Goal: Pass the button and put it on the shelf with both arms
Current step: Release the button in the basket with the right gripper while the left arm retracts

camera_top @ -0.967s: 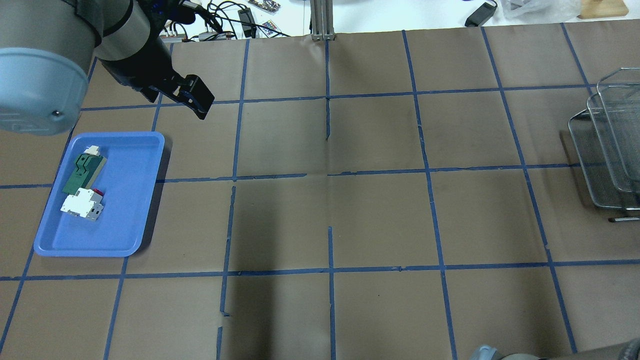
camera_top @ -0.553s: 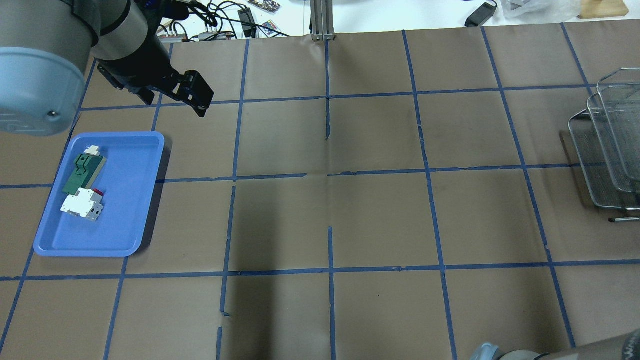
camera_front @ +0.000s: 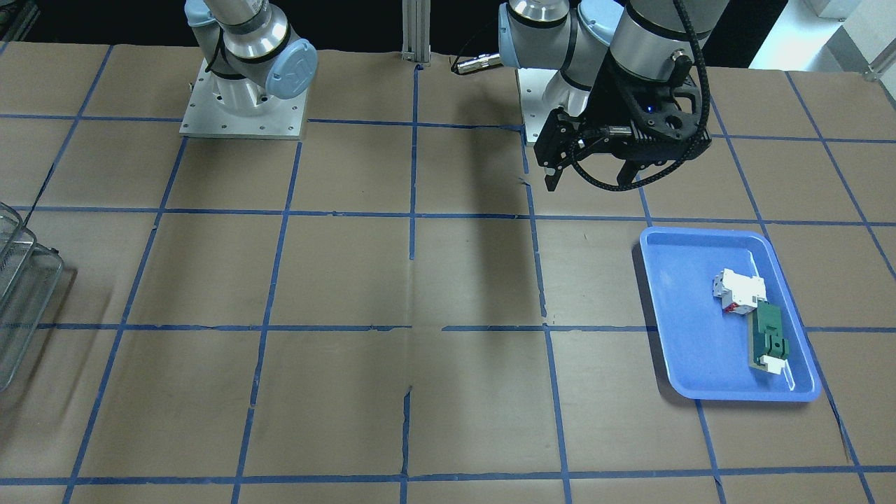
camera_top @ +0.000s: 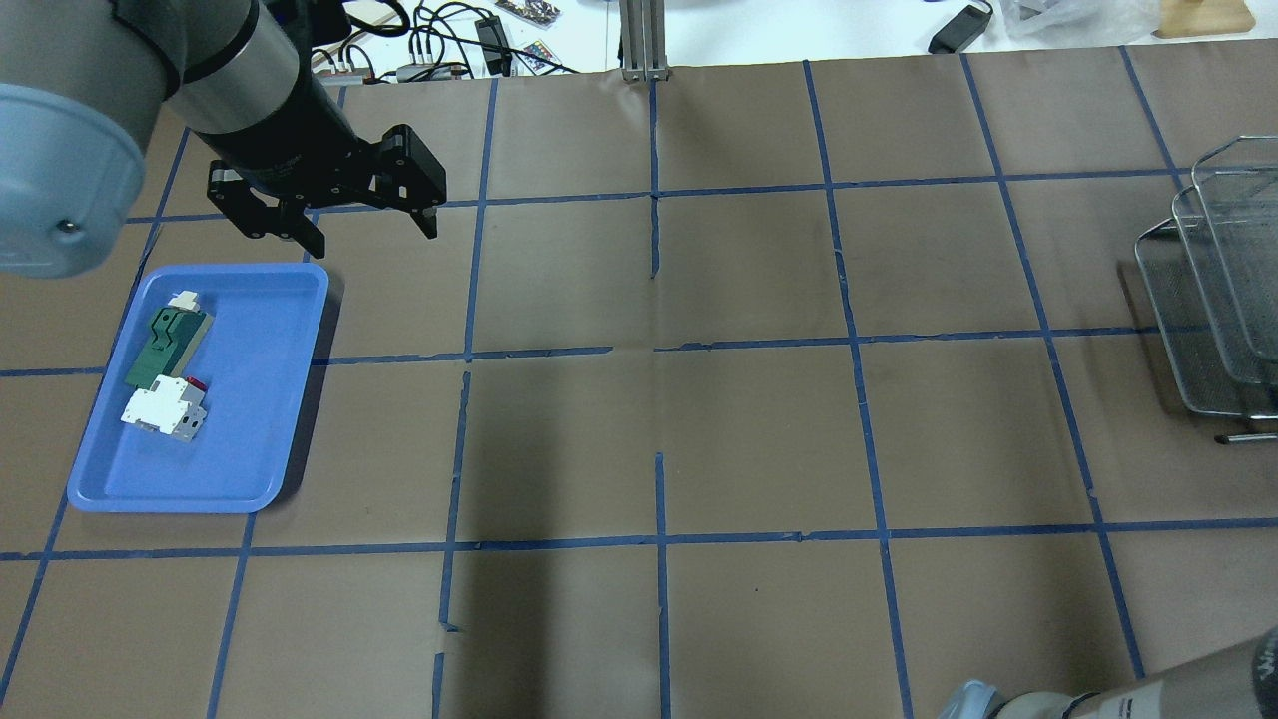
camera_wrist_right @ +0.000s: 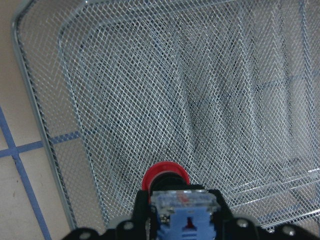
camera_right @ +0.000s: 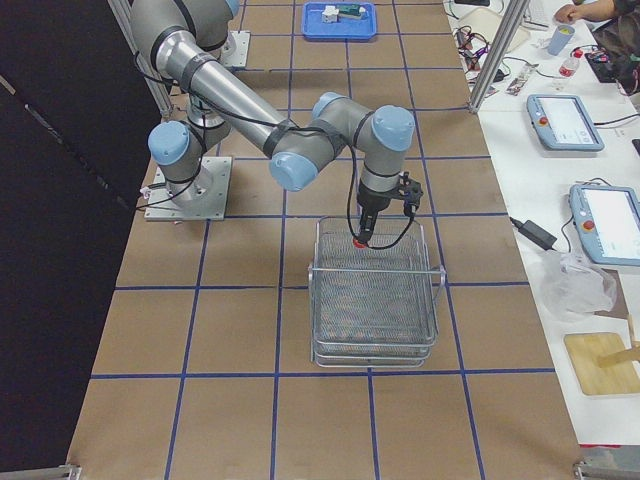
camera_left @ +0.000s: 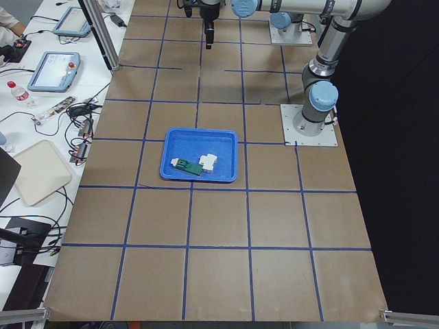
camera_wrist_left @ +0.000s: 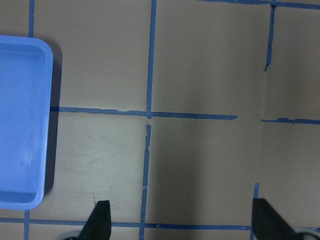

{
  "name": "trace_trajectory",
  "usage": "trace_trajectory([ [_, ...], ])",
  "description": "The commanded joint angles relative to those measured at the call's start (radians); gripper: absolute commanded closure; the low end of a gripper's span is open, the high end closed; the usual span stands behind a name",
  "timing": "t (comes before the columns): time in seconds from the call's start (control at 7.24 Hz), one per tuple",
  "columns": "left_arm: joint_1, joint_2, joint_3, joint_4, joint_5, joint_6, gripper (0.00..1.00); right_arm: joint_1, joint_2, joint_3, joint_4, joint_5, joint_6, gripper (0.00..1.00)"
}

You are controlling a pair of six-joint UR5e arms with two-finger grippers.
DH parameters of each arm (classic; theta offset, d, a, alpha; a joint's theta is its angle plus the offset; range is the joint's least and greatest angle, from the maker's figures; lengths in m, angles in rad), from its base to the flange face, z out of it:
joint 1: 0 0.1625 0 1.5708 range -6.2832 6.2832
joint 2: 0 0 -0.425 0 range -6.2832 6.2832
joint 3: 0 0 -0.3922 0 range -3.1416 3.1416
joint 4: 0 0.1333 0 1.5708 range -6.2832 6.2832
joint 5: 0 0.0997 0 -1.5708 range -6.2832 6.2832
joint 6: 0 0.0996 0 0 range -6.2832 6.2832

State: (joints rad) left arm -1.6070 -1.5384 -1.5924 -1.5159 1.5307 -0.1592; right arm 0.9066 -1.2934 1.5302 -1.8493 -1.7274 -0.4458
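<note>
The button, red cap [camera_wrist_right: 164, 176] on a blue-grey base, is clamped in my right gripper [camera_wrist_right: 182, 210]. In the exterior right view the right gripper [camera_right: 362, 232] holds the button [camera_right: 358, 241] cap-down just above the back edge of the grey wire-mesh shelf [camera_right: 375, 310]; whether it touches the mesh I cannot tell. The shelf fills the right wrist view [camera_wrist_right: 210, 90] and shows at the right edge of the overhead view [camera_top: 1223, 290]. My left gripper [camera_top: 374, 237] is open and empty, above the table just beyond the blue tray [camera_top: 250, 419]. It also shows in the front view [camera_front: 588, 178].
The blue tray holds a white block with red marks [camera_top: 160, 409] and a green-and-white elongated part [camera_top: 165, 345]. The left wrist view shows the tray's corner [camera_wrist_left: 20, 125] and taped brown paper. Cables and tablets lie past the table's far edge.
The left gripper has turned at the wrist, so both fingers now show spread side by side, and shifted slightly toward the tray. The right arm's elbow shows slightly more at the bottom edge.
</note>
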Motion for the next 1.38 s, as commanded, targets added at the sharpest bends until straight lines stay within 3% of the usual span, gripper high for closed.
trace_trajectory([
  [0.0,0.001,0.021,0.009,-0.078,0.049,-0.008,0.0,0.0,0.002,0.004,0.007,-0.003,-0.001,0.18],
  [0.41,0.002,0.023,0.0,-0.058,0.049,0.004,0.0,0.0,-0.004,0.002,0.013,-0.009,-0.001,0.18],
  [0.55,0.004,0.02,-0.006,-0.026,0.049,0.006,0.0,0.0,-0.013,-0.005,0.048,-0.006,-0.001,0.13],
  [0.69,0.015,0.015,-0.004,-0.014,0.049,0.007,0.0,0.001,-0.055,-0.004,0.123,0.021,-0.001,0.0],
  [0.83,0.039,0.006,0.014,-0.017,0.048,0.007,0.0,0.027,-0.117,-0.004,0.189,0.04,0.002,0.0],
  [0.97,0.042,-0.005,0.022,-0.017,0.048,0.007,0.0,0.102,-0.183,-0.004,0.234,0.057,0.018,0.0],
  [1.11,0.042,-0.006,0.022,-0.017,0.042,0.007,0.0,0.197,-0.26,0.013,0.349,0.071,0.06,0.0],
  [1.24,0.042,-0.006,0.022,-0.017,0.039,0.007,0.0,0.293,-0.273,0.019,0.422,0.144,0.175,0.0],
])
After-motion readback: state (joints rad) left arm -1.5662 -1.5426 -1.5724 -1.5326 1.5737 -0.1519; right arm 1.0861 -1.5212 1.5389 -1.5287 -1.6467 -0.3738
